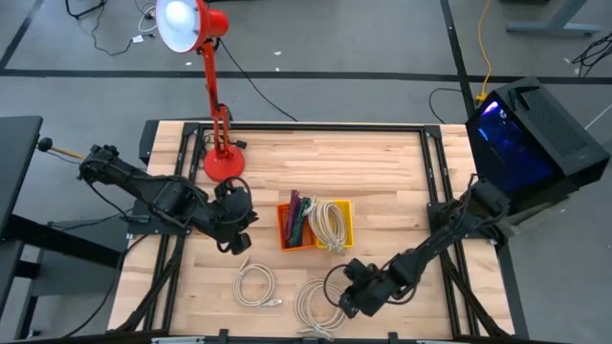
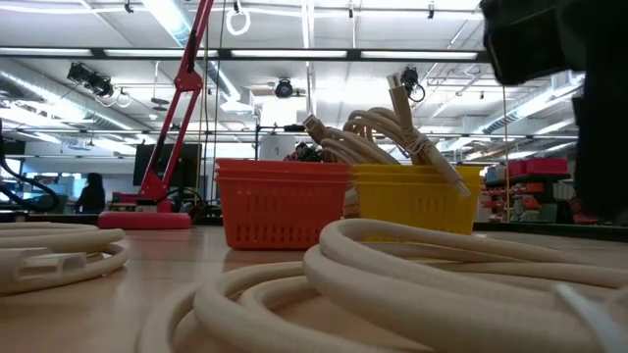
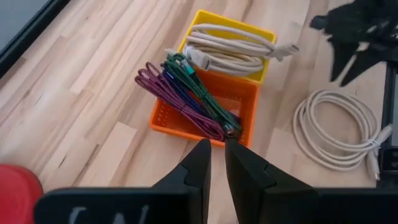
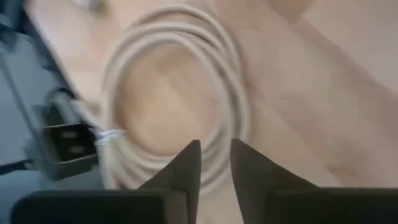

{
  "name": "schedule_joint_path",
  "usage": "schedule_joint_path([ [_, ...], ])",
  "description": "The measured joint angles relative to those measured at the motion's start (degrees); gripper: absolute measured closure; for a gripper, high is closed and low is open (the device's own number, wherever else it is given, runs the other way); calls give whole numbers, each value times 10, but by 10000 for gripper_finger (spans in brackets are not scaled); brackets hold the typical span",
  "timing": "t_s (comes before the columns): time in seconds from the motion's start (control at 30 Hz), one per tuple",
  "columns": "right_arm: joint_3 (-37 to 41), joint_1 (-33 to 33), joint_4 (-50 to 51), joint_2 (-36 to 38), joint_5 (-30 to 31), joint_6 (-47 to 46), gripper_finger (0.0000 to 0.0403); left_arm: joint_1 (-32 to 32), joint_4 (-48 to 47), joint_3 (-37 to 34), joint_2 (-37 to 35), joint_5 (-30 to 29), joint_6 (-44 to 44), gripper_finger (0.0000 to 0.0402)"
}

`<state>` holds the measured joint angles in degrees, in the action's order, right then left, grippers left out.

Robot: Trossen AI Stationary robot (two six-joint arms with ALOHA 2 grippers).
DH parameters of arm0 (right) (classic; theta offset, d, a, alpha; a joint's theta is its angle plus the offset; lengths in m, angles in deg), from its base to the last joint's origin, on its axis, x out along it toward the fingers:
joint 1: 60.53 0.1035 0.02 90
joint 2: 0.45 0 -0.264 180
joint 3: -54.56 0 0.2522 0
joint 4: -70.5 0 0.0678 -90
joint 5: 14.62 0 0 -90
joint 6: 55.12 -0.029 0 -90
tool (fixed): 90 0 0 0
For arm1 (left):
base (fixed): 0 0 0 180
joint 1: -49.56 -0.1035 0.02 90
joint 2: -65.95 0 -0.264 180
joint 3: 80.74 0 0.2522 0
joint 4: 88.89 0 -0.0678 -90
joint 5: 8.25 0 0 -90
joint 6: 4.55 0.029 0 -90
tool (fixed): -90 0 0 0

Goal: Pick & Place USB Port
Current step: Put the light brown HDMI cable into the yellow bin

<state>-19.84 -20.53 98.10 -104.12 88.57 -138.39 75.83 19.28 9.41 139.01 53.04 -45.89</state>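
Two cream USB cables (image 1: 256,285) lie coiled.

Two dark jointed arms, black tapered claw fingers (image 3: 200,163)

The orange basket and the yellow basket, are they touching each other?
Touching. The left wrist view shows the orange basket pressed side to side against the yellow basket, no wood between them.

The table (image 1: 382,172) is pale wood in glued strips, smooth and lightly sheened. Both baskets, orange (image 3: 180,121) and yellow (image 3: 264,68), look like slotted plastic. The cream cables (image 3: 339,127) have a smooth, rubbery jacket; the coloured cables (image 3: 180,93) look braided. The lamp (image 1: 206,57) is glossy red.
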Motion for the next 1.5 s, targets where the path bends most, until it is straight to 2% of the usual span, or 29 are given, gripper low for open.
schedule_joint_path([
  [0.3,0,-26,-50,-43,-40,16,246,0,0,0,0,0,0,351],
  [0.47,-1,-33,-66,-63,-50,14,234,0,0,0,0,-1,1,351],
  [0.53,-2,-36,-71,-71,-48,13,241,0,-1,0,0,-2,1,351],
  [0.6,-3,-39,-62,-79,-51,11,265,0,-2,0,0,-2,1,351],
  [0.7,-3,-47,-47,-84,-68,17,354,0,-3,0,0,0,2,351],
  [0.77,-3,-50,-49,-84,-73,36,384,0,-3,0,0,0,2,351],
  [0.9,-2,-56,-59,-79,-90,53,395,0,-4,0,0,0,2,351],
  [1.0,-15,-56,-35,-68,-79,62,398,0,-4,0,0,0,2,351],
  [1.3,-128,-59,199,-5,-31,112,399,0,0,0,0,-11,5,351],
  [1.5,-214,-59,296,59,57,135,399,-1,1,0,0,-12,6,351],
])
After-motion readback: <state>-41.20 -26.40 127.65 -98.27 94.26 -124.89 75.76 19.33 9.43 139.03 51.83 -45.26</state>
